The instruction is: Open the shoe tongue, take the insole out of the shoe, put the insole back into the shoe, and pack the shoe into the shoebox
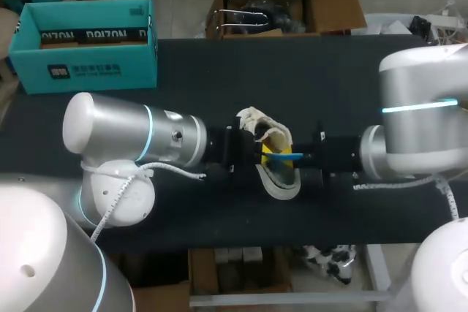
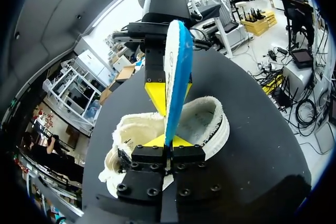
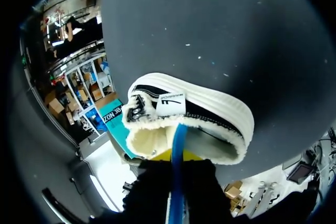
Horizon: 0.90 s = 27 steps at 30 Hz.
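A white fleece-lined shoe (image 1: 281,180) lies mid-table, its opening facing up. A blue insole (image 1: 284,156) stands on edge just above that opening, held from both ends. My left gripper (image 1: 262,156) comes in from the left and is shut on one end of the insole (image 2: 176,72), with its yellow tips (image 2: 167,141) pressed to both faces. My right gripper (image 2: 167,95) is shut on the opposite end. In the right wrist view the insole (image 3: 177,145) runs out from the gripper (image 3: 173,157) over the shoe (image 3: 210,106). The teal shoebox (image 1: 84,42) stands open at the far left.
The black table (image 1: 336,71) lies bare behind the shoe and to the far right. The left arm's thick body (image 1: 131,133) fills the near left, with a white cable (image 1: 175,172) hanging from it. The right arm's body (image 1: 417,122) stands at the right edge.
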Available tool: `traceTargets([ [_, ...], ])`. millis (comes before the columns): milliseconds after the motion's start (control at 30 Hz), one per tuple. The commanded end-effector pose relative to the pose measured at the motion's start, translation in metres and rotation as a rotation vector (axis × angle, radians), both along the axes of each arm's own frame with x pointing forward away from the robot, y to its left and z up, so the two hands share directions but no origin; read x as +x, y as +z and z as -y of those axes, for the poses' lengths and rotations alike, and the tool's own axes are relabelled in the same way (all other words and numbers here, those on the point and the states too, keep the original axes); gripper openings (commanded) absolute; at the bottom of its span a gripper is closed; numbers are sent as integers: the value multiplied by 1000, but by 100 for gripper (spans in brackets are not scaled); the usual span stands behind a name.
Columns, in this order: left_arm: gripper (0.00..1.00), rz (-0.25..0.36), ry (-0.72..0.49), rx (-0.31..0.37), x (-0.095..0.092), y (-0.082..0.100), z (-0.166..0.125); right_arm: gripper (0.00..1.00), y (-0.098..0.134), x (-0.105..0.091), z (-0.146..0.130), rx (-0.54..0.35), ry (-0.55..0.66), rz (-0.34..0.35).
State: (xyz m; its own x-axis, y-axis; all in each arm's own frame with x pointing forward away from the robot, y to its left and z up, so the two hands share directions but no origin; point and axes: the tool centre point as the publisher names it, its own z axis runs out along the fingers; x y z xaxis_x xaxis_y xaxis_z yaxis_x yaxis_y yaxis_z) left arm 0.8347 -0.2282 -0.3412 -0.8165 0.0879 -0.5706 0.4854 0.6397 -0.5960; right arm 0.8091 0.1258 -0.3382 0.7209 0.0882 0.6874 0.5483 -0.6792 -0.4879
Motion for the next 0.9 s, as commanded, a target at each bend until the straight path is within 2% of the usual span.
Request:
traceTargets([
  [33, 0, 12, 25, 14, 3, -8, 3, 0, -11, 10, -5, -8, -1, -11],
  [267, 0, -10, 54, 19, 14, -16, 4, 0, -25, 19, 1, 16, -8, -57],
  [533, 0, -27, 52, 4, 13, -13, 6, 0, -22, 17, 4, 10, -12, -69],
  [900, 0, -61, 78, 33, 19, -22, 7, 0, -35, 32, 9, 43, 9, -115],
])
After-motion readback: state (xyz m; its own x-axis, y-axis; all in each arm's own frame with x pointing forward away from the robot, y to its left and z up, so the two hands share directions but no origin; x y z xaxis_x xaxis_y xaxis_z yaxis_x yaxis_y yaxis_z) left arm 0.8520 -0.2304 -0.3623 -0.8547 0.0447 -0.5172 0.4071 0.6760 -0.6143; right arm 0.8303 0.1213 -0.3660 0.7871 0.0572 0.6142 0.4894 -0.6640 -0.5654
